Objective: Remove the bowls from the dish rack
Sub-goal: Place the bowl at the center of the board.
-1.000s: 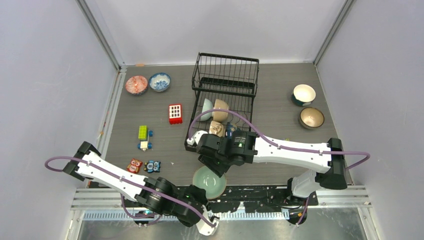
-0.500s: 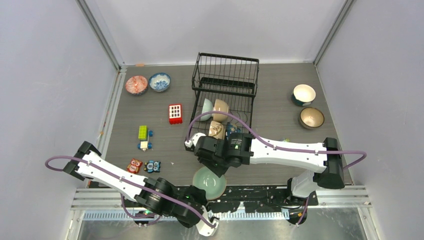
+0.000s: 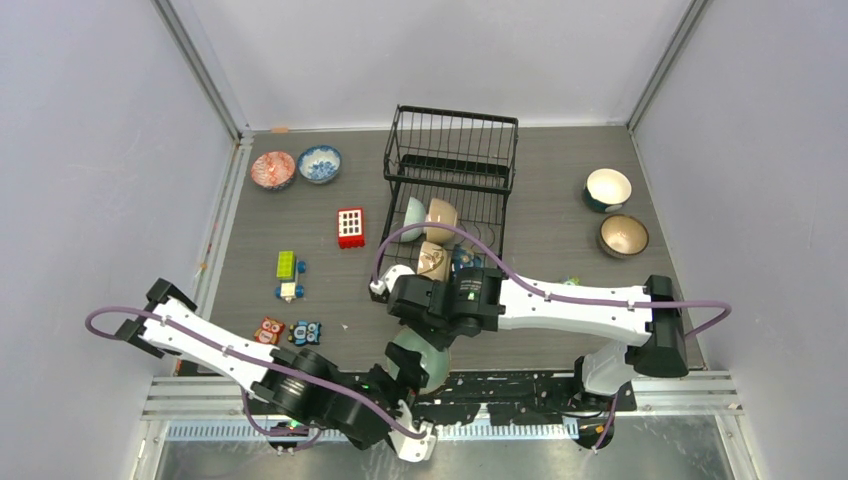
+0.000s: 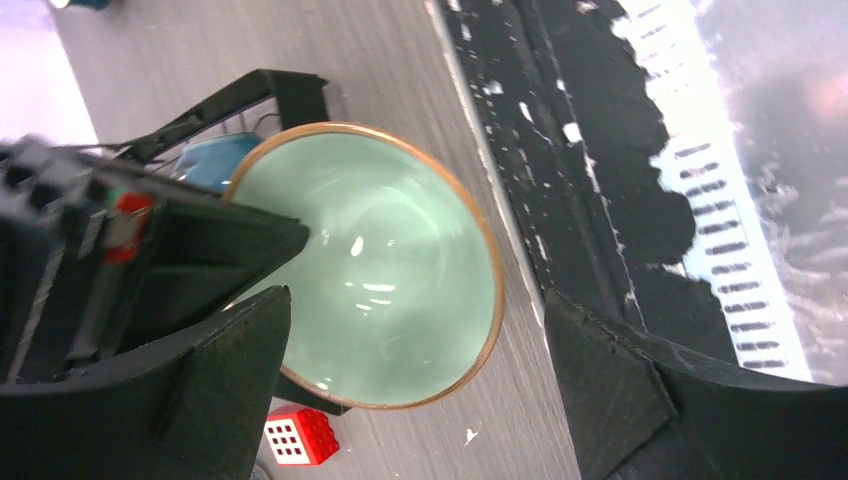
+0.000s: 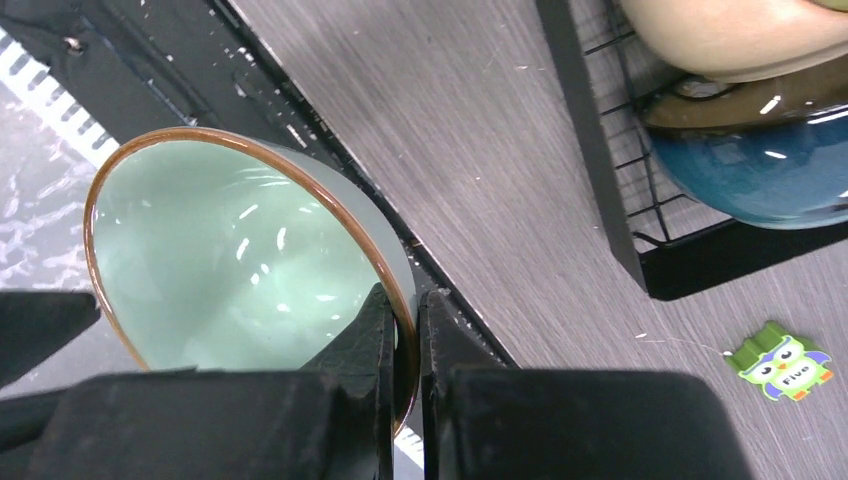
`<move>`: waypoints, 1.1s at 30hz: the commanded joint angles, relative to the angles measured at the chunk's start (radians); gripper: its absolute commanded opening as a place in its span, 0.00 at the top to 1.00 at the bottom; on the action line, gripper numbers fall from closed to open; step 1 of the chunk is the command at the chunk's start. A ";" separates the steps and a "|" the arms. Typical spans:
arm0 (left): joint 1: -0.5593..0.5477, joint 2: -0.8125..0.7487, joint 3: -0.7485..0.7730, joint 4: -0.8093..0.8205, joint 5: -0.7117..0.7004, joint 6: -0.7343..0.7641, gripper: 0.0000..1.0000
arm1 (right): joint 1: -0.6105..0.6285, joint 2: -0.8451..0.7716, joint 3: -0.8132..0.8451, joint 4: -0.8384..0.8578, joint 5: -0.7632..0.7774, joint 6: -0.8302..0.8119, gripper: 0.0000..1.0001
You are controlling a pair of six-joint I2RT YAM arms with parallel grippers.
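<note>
Right gripper (image 5: 405,312) is clenched on the rim of the pale green glazed ceramic bowl (image 5: 230,250), lower centre of the overhead view, outside the black wire dish rack (image 3: 455,150). Left gripper (image 4: 415,310) stands spread around it. We judge the thin rim pinch may slip, or the left fingers may knock the bowl loose.

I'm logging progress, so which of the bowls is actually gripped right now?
The pale green bowl with the brown rim. The right gripper has its jaws pinched on that rim, and nothing else is gripped.
</note>
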 commanded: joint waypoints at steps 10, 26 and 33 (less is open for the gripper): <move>-0.001 -0.104 0.106 0.070 -0.333 -0.306 0.00 | -0.052 -0.219 -0.117 0.137 0.312 0.183 0.99; 0.430 -0.083 0.059 0.280 -0.313 -1.163 0.00 | -0.129 -0.457 -0.294 0.187 0.515 0.402 0.99; 0.496 -0.007 0.175 0.101 -0.358 -1.442 0.00 | -0.151 -0.481 -0.304 0.196 0.538 0.462 0.99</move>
